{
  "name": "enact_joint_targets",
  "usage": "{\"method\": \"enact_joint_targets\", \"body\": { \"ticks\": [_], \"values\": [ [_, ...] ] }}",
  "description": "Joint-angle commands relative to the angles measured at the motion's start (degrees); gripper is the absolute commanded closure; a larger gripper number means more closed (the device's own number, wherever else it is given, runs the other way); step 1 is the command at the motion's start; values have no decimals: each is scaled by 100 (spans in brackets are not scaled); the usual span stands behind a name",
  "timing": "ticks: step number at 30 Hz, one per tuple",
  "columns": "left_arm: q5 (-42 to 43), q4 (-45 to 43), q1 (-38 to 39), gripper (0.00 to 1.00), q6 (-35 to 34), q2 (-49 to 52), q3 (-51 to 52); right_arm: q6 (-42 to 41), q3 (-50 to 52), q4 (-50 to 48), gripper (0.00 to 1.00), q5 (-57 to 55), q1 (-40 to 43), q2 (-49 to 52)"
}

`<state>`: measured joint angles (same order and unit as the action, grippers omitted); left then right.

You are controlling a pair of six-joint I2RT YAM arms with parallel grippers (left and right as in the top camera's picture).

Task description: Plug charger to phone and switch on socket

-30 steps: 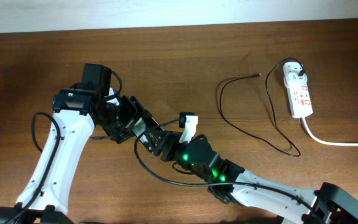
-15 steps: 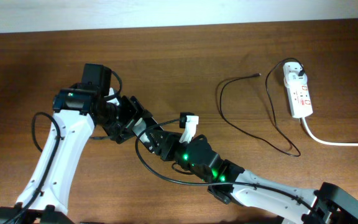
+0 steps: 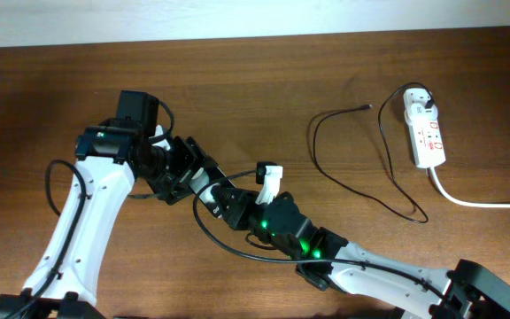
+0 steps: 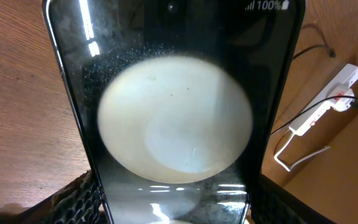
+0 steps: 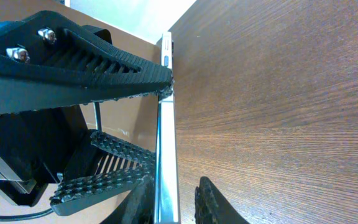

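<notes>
From overhead I had the left gripper (image 3: 177, 168) and the right gripper (image 3: 218, 200) meeting left of the middle of the table (image 3: 264, 71). The left arm lay along the near-left side and the right arm across the near-right. The phone (image 4: 173, 106) sat between the left fingers (image 4: 73, 196), touched on both sides. In the right wrist view its edge (image 5: 165, 137) stood between my right fingers (image 5: 211, 200), one close against it and the other just apart.

Well off to the right lay the socket (image 3: 424, 133), its cord (image 3: 476, 202) running to the right edge. The charger (image 3: 388, 177) looped on the table just left of the socket, with its plug (image 3: 421, 105) in the socket's far end and its tip (image 3: 366, 107) well apart from the phone.
</notes>
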<state>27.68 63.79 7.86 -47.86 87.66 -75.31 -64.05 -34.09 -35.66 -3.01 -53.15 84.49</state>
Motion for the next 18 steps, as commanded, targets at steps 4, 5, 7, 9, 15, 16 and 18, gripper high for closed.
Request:
{"method": "enact_joint_targets", "body": {
  "ticks": [4,5,7,9,15,16,18],
  "values": [
    [94,-11,-2,21,-52,-17,-26,52,-74,-17,84,-22,-48,42],
    [94,-11,-2,18,-52,-17,-26,52,-74,-17,87,-22,-48,42],
    [83,-11,-2,18,-52,-20,-26,52,-74,-15,89,-11,-48,42],
    [83,7,-2,10,-52,-17,-26,52,-74,-15,92,-2,-48,42],
    [168,155,-590,1,457,-356,-28,52,-74,-31,96,122,-35,-24],
    [166,227,-769,0,669,-533,-28,48,-74,-37,96,146,-37,-57],
    [140,470,-1169,0,966,-1029,-28,-70,-74,-87,96,310,-17,-129]
  ]
}}
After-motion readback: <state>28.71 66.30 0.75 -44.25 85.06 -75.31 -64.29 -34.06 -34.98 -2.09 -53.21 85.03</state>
